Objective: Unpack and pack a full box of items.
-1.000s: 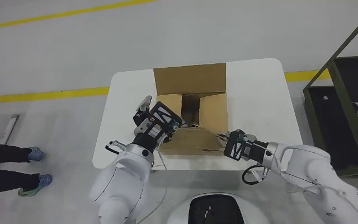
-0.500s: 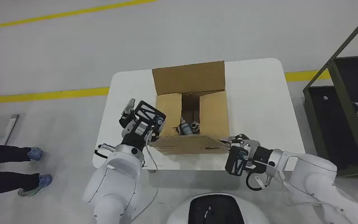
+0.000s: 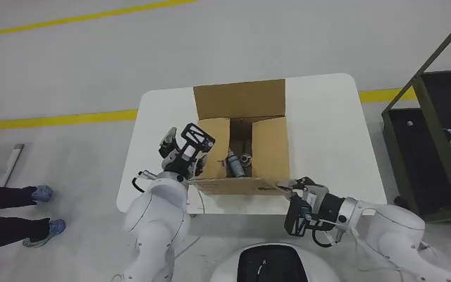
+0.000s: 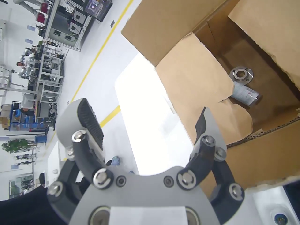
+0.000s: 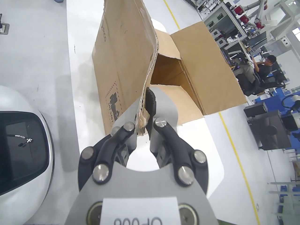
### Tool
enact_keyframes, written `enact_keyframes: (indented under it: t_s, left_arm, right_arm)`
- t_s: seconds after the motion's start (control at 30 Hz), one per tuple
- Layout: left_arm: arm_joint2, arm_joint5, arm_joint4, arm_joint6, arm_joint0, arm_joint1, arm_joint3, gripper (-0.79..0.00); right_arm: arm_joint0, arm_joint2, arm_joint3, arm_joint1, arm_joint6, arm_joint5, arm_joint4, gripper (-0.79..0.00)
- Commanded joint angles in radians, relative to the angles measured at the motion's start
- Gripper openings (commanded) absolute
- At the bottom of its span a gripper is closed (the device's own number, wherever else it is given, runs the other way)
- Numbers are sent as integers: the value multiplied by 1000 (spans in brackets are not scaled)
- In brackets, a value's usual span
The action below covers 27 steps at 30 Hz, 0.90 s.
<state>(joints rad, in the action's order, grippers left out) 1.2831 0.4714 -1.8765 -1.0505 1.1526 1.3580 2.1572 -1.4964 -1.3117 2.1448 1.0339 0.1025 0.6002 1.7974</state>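
Top view: one box [image 3: 239, 102] holds one bottle [image 4: 246, 93] and one flange [image 4: 241, 74].

White arms [image 3: 158, 211]; black wrist cables [image 3: 318, 238]; grey jaws, ribbed black pads [image 4: 90, 122], silver screws [image 4: 103, 178].

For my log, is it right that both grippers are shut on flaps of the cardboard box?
Only the right gripper is shut on a flap of the cardboard box; the left wrist view shows the left gripper open, holding nothing.
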Motion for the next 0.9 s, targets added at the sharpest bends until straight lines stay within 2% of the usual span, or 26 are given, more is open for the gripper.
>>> enact_keyframes:
  t_s: [0.0,0.07,0.13,0.33,0.47,0.5,0.57,0.67,0.87]
  left_arm:
    - [-8,28,11,-24,1,0,-11,0]
    - [-15,49,22,-39,5,0,-12,0]
    - [-22,69,25,-50,9,-1,-8,0]
    - [-26,121,21,-66,19,-5,8,0]
    - [-26,153,18,-64,20,-8,20,0]
    - [-25,158,20,-63,21,-9,22,0]
    - [-26,164,24,-63,23,-10,26,0]
    - [-28,177,23,-64,26,-11,27,0]
    - [-34,182,51,-60,49,-13,35,0]
  right_arm:
    - [-3,-6,0,0,-6,-4,-4,-597]
    - [-6,-14,-1,0,-10,-11,-23,-388]
    - [-11,-27,-5,1,-8,-19,-62,-18]
    - [-35,-103,-11,6,-36,-65,-302,0]
    - [-56,-166,-23,8,-104,-52,-501,0]
    - [-59,-182,-27,7,-115,-41,-535,-456]
    - [-65,-205,-29,7,-132,-25,-603,-785]
    - [-65,-225,-41,6,-139,9,-686,-785]
    - [-40,-183,-65,6,33,-6,-755,-785]
